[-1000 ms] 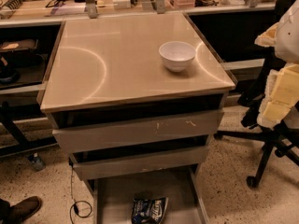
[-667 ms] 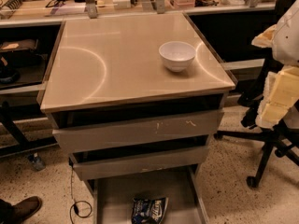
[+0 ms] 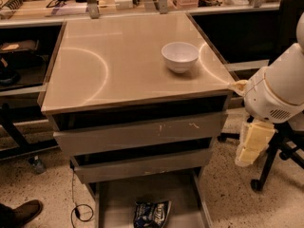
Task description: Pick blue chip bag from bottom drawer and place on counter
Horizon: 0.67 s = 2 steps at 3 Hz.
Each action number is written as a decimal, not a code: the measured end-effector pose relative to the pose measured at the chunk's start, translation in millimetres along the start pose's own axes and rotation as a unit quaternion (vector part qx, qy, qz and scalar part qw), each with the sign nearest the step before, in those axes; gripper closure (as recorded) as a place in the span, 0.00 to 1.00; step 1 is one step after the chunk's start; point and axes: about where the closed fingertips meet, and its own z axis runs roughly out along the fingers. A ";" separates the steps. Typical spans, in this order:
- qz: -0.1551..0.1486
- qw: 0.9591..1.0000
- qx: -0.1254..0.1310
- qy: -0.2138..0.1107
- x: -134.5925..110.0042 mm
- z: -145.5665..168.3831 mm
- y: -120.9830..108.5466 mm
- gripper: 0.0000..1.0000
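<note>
The blue chip bag (image 3: pixel 152 213) lies crinkled on the bare floor of the bottom drawer (image 3: pixel 114 198), which is pulled out at the foot of the cabinet. Above it spreads the glossy beige counter (image 3: pixel 118 65) with a white bowl (image 3: pixel 180 56) on its right half. My gripper (image 3: pixel 248 155) hangs pointing downward off the cabinet's right side, a little higher than the counter top, well above and to the right of the bag. The white arm housing (image 3: pixel 278 89) sits over it.
Two upper drawers (image 3: pixel 142 134) stand slightly open above the bottom one. A black office chair base (image 3: pixel 278 163) is behind the arm at right. A long cluttered worktop (image 3: pixel 71 4) runs along the back. A shoe (image 3: pixel 21 213) shows at bottom left.
The arm has come lower and a little left, toward the cabinet's right side. The bag, bowl and drawers have not moved.
</note>
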 end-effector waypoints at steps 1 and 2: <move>0.000 1.000 0.000 0.000 0.0 0.1 0.0 0.00; -0.002 1.000 -0.002 -0.002 0.1 12.9 5.6 0.00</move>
